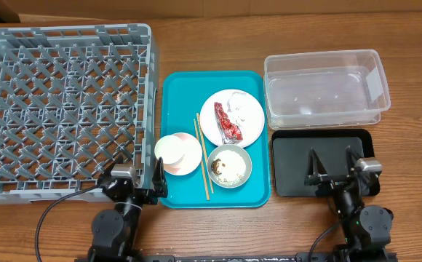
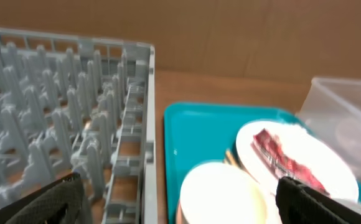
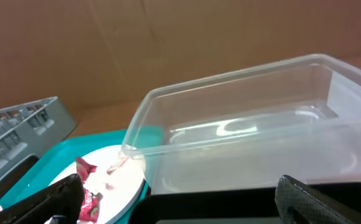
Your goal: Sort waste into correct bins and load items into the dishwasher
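My left hand is spread open and empty at the near edge of the wooden counter, between the large grey plastic lattice dish rack and the teal serving tray. That tray carries:

- the white round plate, with the crumpled red-and-silver wrapper lying on it
- the pale grey-green bowl, holding loose white rice and a small brown scrap
- the small white cup, on the pink shallow dish
- the thin wooden chopsticks, between dish and bowl

My right hand, fingers also wide apart and holding nothing, hangs over the flat black rectangular tray. The clear plastic rectangular tub sits just beyond it.
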Controlling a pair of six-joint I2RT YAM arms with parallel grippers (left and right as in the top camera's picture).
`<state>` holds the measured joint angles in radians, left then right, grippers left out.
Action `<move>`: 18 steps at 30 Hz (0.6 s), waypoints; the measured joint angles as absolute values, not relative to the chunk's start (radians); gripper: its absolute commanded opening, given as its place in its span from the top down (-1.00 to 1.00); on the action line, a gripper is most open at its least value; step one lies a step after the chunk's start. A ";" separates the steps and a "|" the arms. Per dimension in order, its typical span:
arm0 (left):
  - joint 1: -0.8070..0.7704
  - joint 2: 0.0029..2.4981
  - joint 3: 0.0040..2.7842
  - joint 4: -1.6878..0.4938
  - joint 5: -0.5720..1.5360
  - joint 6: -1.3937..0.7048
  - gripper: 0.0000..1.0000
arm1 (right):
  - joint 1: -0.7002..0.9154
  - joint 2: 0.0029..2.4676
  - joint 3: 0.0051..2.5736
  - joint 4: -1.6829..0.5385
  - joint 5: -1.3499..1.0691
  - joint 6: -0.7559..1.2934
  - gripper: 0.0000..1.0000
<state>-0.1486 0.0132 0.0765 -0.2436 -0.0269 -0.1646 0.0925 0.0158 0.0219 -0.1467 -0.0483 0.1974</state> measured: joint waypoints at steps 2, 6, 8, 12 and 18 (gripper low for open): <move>-0.149 0.017 0.117 -0.352 -0.028 -0.157 -0.99 | 0.093 0.025 0.042 -0.191 -0.048 0.203 -1.00; -0.149 0.077 0.236 -0.516 -0.027 -0.154 -1.00 | 0.093 0.074 0.136 -0.304 -0.058 0.209 -0.99; -0.149 0.132 0.316 -0.585 -0.027 -0.154 -1.00 | 0.093 0.111 0.202 -0.348 -0.064 0.209 -1.00; -0.149 0.287 0.477 -0.707 -0.027 -0.155 -0.99 | 0.093 0.216 0.344 -0.430 -0.079 0.210 -1.00; -0.148 0.577 0.667 -0.793 0.054 -0.159 -1.00 | 0.093 0.455 0.542 -0.576 -0.117 0.208 -1.00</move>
